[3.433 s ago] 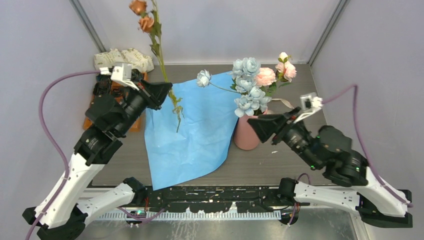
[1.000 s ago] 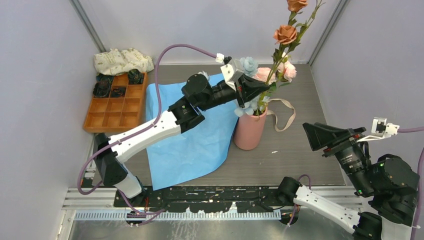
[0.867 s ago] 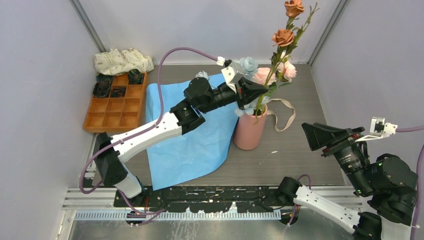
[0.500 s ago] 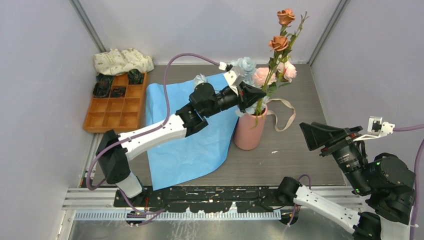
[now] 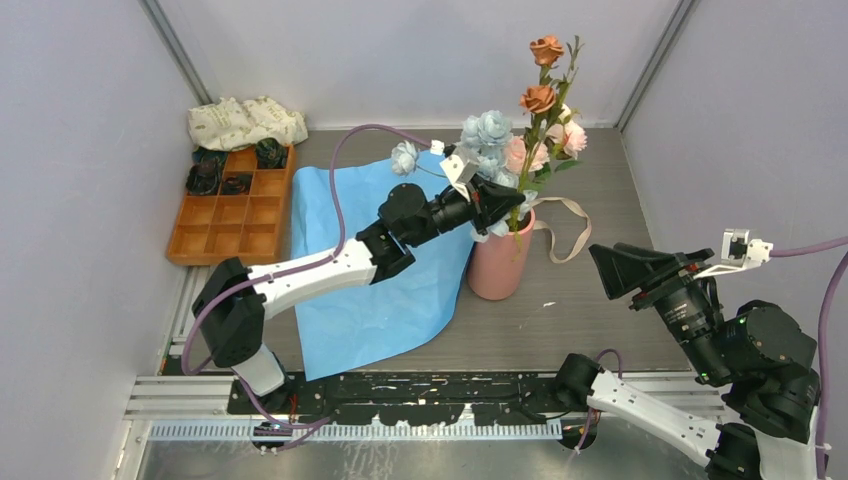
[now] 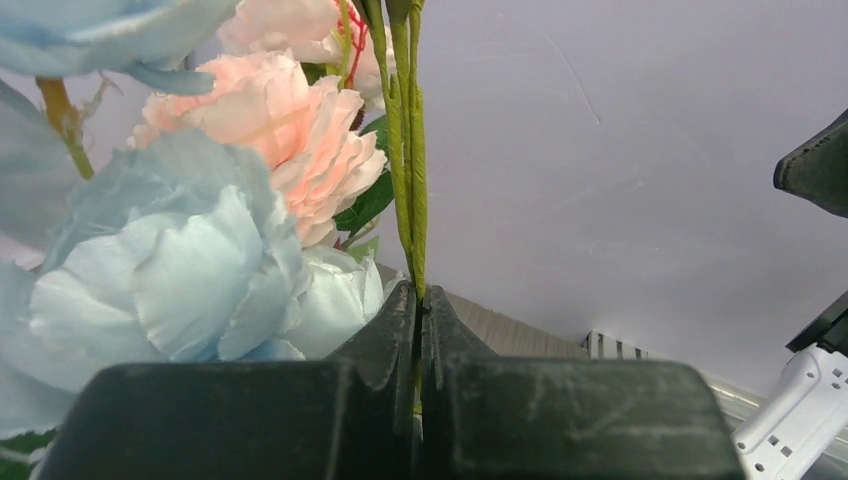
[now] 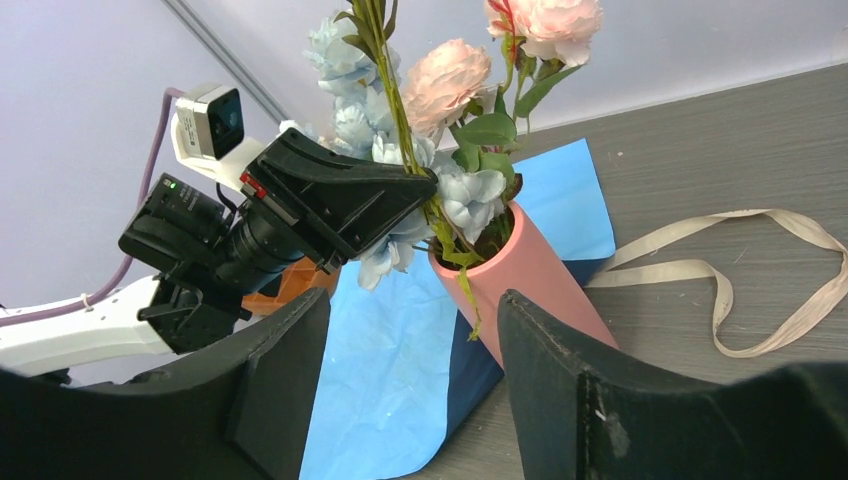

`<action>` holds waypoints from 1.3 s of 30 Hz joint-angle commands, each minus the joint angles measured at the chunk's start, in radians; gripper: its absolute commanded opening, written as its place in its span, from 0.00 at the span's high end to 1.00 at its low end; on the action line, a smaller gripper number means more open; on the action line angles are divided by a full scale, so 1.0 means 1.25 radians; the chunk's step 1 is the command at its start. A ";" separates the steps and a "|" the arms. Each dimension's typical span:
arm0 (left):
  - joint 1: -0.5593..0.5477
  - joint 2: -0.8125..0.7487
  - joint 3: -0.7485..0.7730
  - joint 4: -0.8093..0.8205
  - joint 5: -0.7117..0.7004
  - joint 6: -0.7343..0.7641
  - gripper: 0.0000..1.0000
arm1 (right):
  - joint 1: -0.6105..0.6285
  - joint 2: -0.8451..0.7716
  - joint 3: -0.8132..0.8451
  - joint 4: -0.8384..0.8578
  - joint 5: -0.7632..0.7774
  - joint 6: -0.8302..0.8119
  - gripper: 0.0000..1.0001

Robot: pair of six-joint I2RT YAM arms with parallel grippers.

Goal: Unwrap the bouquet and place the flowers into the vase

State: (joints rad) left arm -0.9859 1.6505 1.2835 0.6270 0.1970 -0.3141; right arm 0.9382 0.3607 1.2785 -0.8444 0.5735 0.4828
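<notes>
The salmon-pink vase (image 5: 499, 262) stands right of the flat blue wrapping paper (image 5: 380, 260) and holds pale blue and pink flowers (image 5: 497, 150). My left gripper (image 5: 517, 195) is shut on the green stem (image 6: 408, 150) of the orange-brown roses (image 5: 541, 72), just above the vase mouth. The stem's lower end hangs down outside the vase (image 7: 530, 280). In the left wrist view the left gripper (image 6: 418, 300) pinches the stem beside a pink bloom (image 6: 300, 130). My right gripper (image 5: 600, 262) hovers right of the vase. In its own view the right gripper (image 7: 412, 305) is open and empty.
A beige ribbon (image 5: 565, 225) lies loose on the table right of the vase. An orange compartment tray (image 5: 235, 215) with dark items sits at the back left, a cream patterned cloth (image 5: 247, 120) behind it. Grey walls enclose the table.
My left gripper has carried the orange-rose stem down and well to the right, so the blooms sit lower over the vase. The right gripper has moved right and stayed open.
</notes>
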 commanded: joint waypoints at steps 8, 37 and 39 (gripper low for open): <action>-0.005 -0.019 -0.073 -0.031 0.012 -0.064 0.98 | -0.003 0.035 -0.022 0.049 -0.010 -0.003 0.30; -0.035 -0.143 0.061 -0.378 -0.077 0.056 0.44 | -0.003 0.063 -0.071 0.096 -0.039 0.011 0.26; -0.035 -0.150 0.062 -0.378 -0.072 0.050 0.43 | -0.003 0.062 -0.073 0.098 -0.042 0.013 0.26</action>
State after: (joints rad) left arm -1.0283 1.5242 1.3201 0.1562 0.1253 -0.2531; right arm 0.9382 0.4244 1.1904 -0.7795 0.5323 0.4931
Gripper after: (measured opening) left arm 0.564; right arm 0.738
